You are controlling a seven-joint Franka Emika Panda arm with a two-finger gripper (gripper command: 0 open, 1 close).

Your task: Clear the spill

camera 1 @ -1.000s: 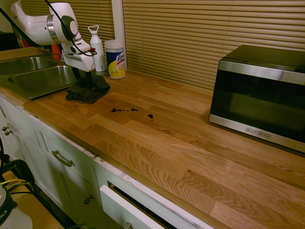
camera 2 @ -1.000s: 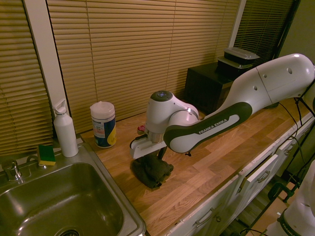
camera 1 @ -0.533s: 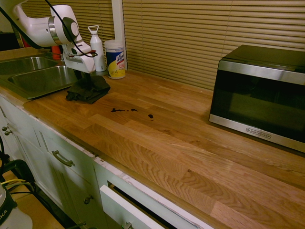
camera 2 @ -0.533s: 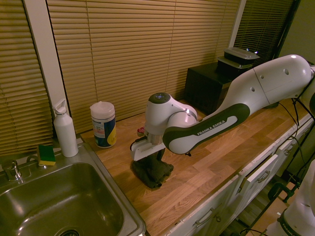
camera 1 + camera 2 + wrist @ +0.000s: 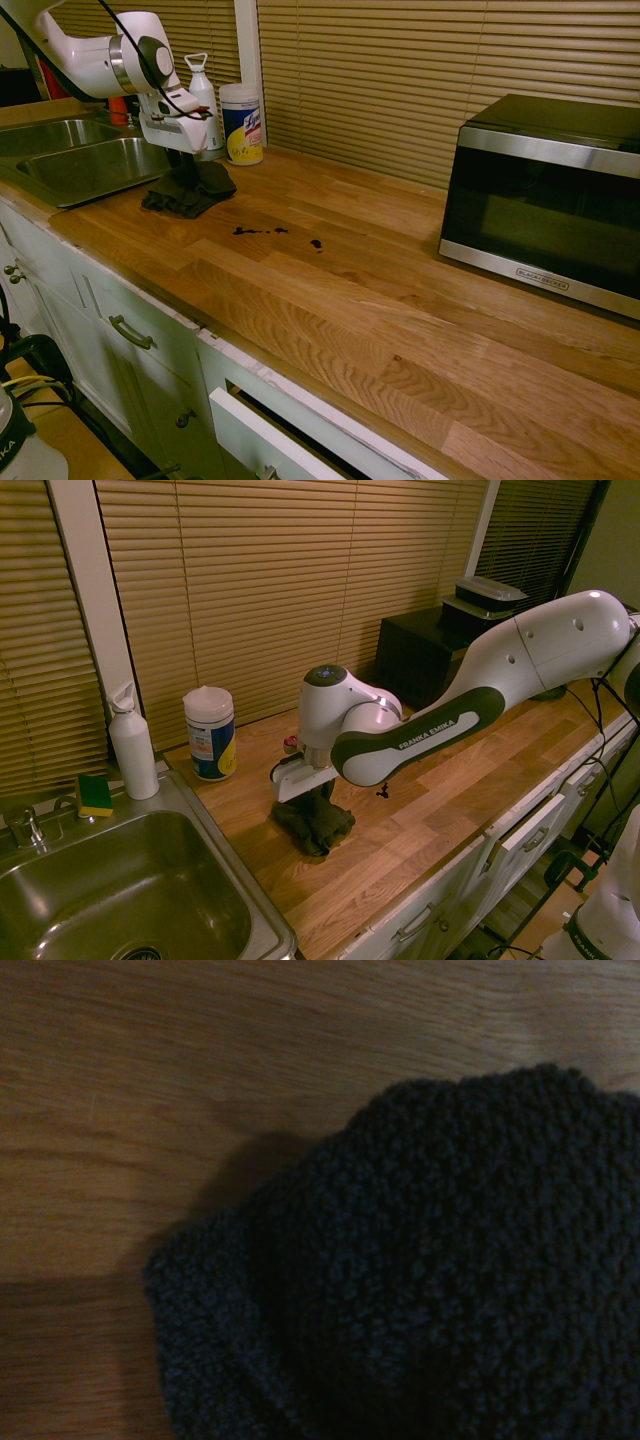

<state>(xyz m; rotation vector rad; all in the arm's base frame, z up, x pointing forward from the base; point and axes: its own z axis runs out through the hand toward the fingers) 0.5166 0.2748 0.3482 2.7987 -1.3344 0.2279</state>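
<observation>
Small dark brown blotchy spill (image 5: 272,234) in a scattered row, untouched, gripper (image 5: 186,166) now pinched onto crumpled dark grey knitted cloth (image 5: 189,189), earlier spread open above it

On the wooden plank countertop (image 5: 330,300), the crumpled dark cloth (image 5: 188,190) lies near the steel double sink (image 5: 80,165), with the gripper (image 5: 183,160) directly above it. The small dark spill blotches (image 5: 275,234) sit between cloth and black microwave (image 5: 545,195). Behind the cloth stand a white wipes canister (image 5: 241,123) and white spray bottle (image 5: 203,100).
</observation>
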